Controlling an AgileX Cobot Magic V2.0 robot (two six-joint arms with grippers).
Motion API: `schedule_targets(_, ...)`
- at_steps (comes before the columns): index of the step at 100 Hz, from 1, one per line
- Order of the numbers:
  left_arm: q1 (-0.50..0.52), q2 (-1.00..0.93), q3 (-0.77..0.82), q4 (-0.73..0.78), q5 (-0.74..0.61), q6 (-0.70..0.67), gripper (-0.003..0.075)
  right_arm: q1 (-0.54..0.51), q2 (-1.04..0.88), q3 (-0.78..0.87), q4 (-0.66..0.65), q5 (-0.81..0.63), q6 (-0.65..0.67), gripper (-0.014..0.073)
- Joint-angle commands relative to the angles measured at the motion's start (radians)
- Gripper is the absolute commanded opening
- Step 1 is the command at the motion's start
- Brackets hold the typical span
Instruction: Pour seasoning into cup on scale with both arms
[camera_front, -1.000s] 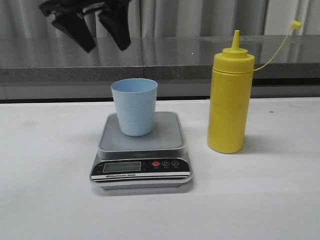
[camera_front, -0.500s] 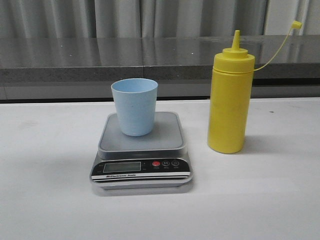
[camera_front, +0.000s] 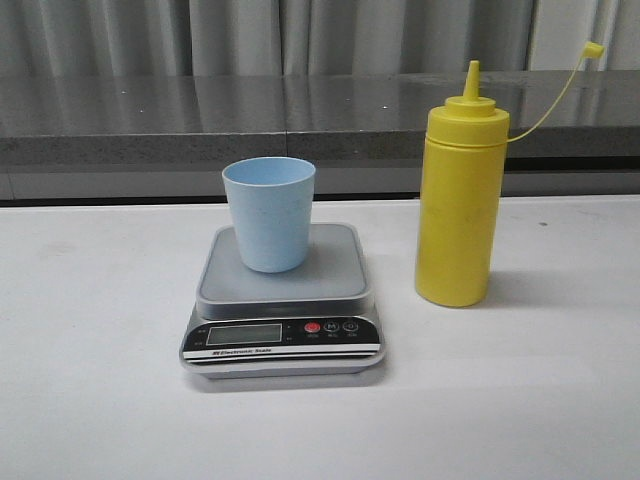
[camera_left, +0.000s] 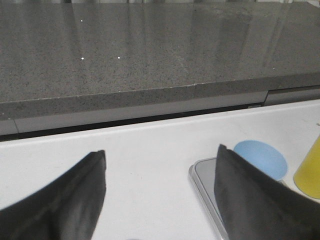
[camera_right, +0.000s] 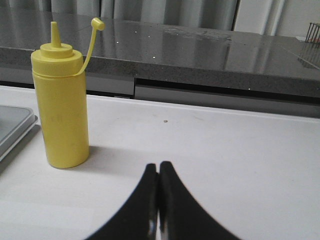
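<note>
Neither end effector shows in the front view now; a second ago the left one hung dark at the upper left above the cup, and half a second ago it was already gone. Nothing else differs: one cup (camera_front: 268, 212) stands upright on the grey platform of one scale (camera_front: 283, 305), toward its rear left part, and one bottle (camera_front: 458, 195) stands upright on the white bench (camera_front: 90, 400) just to the right of the scale, not touching it. The bottle's small cap (camera_front: 594, 48) hangs out on its thin tether to the upper right, off the nozzle. One red button (camera_front: 312, 327) sits on the scale's black front panel beside the display.

From the left wrist, the left end effector (camera_left: 160, 192) has its two fingers (camera_left: 75, 200) spread wide apart with bare bench between them, holding nothing. Beyond the far finger lie a corner of the scale (camera_left: 202, 175), the cup's open mouth (camera_left: 260, 157) and an edge of the bottle (camera_left: 310, 167).

From the right wrist, the right end effector (camera_right: 159, 200) has its two fingers (camera_right: 142, 210) pressed together, nothing between them. It is high over the bench, well apart from the bottle (camera_right: 61, 115), which stands beside the scale's edge (camera_right: 15, 130).
</note>
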Motion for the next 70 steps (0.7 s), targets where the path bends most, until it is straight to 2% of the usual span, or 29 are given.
schedule_targets(1, 0.006, -0.094, 0.040, -0.015, -0.108, 0.001, 0.0440, -0.005, -0.018, -0.022, -0.011, -0.075, -0.003, -0.0067)
schedule_targets(29, 0.006, -0.350, 0.207, -0.022, -0.084, 0.001, 0.0440, -0.005, -0.018, -0.022, -0.011, -0.075, -0.003, -0.0067)
schedule_targets(53, 0.006, -0.425, 0.256, -0.020, -0.086, 0.001, 0.0436, -0.005, -0.018, -0.022, -0.011, -0.075, -0.003, -0.0067)
schedule_targets(63, 0.006, -0.425, 0.256, -0.020, -0.086, 0.001, 0.0368, -0.005, -0.018, -0.022, -0.011, -0.075, -0.003, -0.0067)
schedule_targets(70, 0.006, -0.425, 0.256, -0.020, -0.088, 0.001, 0.0273, -0.005, -0.018, -0.022, -0.011, -0.075, -0.003, -0.0067)
